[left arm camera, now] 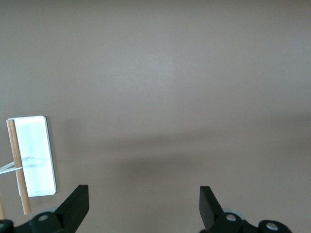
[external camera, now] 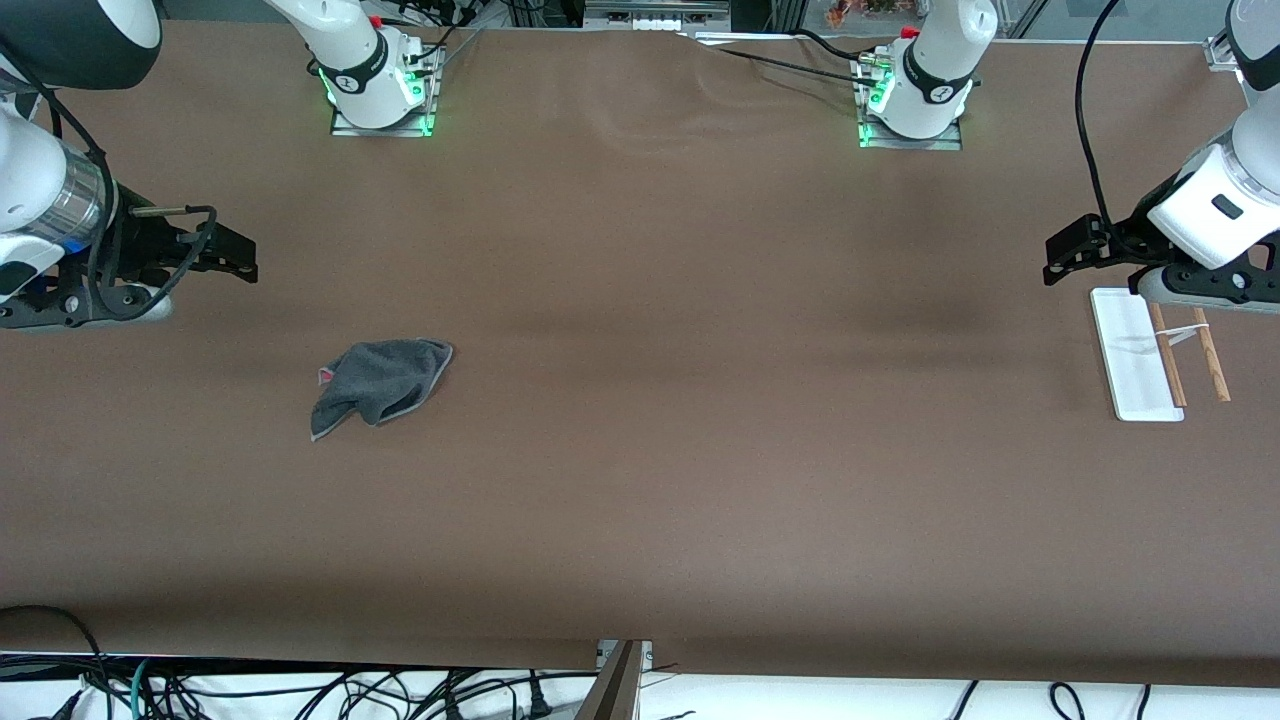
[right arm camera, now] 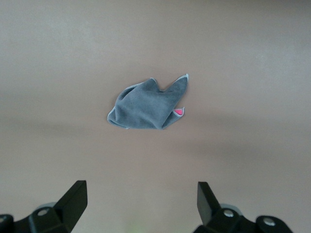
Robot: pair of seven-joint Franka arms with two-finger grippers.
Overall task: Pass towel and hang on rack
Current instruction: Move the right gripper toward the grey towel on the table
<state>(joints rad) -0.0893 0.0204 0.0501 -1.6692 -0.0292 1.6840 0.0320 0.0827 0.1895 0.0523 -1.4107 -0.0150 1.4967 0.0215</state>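
At the lower left of the front view your towel [external camera: 381, 385] lies untouched, the rack [external camera: 1140, 355] bare at far right, right gripper [external camera: 245, 258] and left gripper [external camera: 1062, 258] both wide and empty: everything remains.

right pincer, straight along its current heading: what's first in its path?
Likely the towel: in the right wrist view it lies crumpled ahead of the open right pincer, roughly centred between the fingers, nothing between. Depth is unclear; a flatter heading might pass over it onto bare table.
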